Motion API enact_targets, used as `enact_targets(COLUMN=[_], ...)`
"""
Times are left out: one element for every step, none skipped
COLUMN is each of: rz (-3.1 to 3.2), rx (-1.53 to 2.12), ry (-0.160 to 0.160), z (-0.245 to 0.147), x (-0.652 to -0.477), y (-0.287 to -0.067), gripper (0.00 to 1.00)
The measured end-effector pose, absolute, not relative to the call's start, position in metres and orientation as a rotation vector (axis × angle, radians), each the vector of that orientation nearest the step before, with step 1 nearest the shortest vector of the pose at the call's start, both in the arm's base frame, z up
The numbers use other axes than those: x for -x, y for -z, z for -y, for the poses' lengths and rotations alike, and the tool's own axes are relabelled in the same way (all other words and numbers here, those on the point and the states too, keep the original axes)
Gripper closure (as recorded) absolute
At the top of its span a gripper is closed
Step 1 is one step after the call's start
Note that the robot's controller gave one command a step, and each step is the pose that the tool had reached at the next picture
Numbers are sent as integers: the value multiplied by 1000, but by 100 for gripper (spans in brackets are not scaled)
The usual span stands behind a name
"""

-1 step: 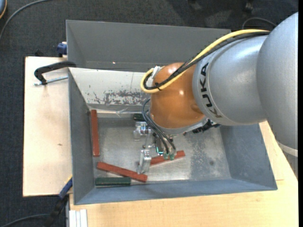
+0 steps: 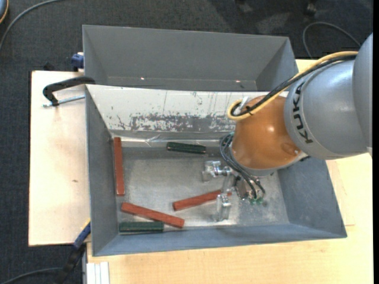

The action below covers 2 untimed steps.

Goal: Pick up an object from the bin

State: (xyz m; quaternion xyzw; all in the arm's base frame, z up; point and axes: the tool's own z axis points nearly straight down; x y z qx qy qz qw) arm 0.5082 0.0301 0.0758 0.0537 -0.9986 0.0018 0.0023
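1. Pale wooden boards lie left, right and in front of the grey bin [image 2: 177,58], with dark carpet beyond.
2. On the bin floor, a little right of the middle, lies the middle red bar [image 2: 194,202], flat and slightly slanted, its right end higher.
3. The gripper [image 2: 219,189] is low over that right end. Its fingers [image 2: 224,209] are spread apart, one behind the bar's end and one in front of it, and they are not pinching it.
4. Above the gripper sit the orange cover [image 2: 263,138] and the grey arm [image 2: 331,111], reaching in from the right.
5. The back green bar [image 2: 186,149] lies near the rear wall.
6. The front red bar [image 2: 153,214] lies slanted at front left, touching the front green bar [image 2: 141,226] by the front wall.
7. The left red bar [image 2: 119,165] lies along the left wall.
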Motion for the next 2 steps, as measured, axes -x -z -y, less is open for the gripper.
enact_targets(rz=[3136, 3151], rx=[-178, -191], ry=[2, 3], z=[-36, -71], x=[-509, -534], y=[-78, -213], gripper=[100, 100])
